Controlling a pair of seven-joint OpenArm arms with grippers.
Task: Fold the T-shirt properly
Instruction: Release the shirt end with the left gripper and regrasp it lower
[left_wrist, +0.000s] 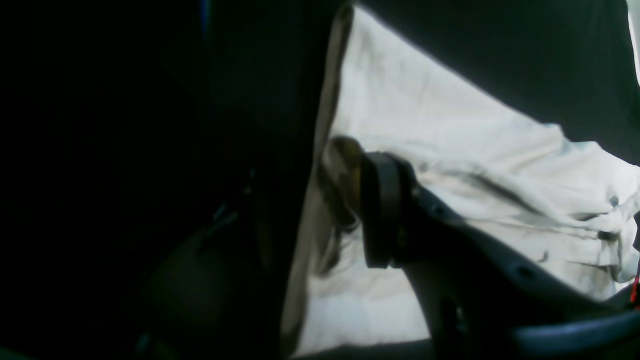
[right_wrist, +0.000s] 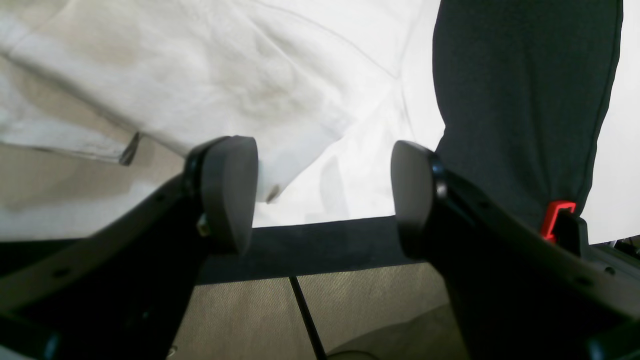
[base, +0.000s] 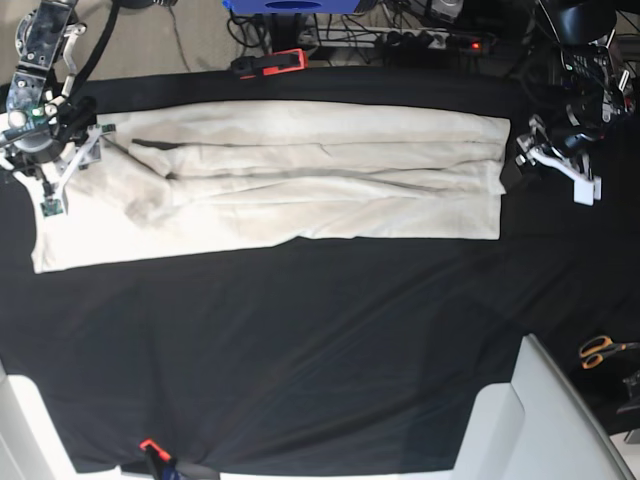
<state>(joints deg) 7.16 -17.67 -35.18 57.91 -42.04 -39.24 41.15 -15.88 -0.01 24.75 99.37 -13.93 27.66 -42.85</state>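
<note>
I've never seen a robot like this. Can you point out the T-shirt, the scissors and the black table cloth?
T-shirt (base: 300, 190): base view, middle of the folded body.
Scissors (base: 603, 350): base view, orange handles.
Black table cloth (base: 300, 350): base view, bare area below the shirt.

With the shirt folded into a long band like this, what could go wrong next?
1. The right gripper is open at the T-shirt edge near the table border; it may pinch only one layer or miss.
2. The left gripper appears shut on bunched cloth; pulling could undo the lengthwise folds.
</note>
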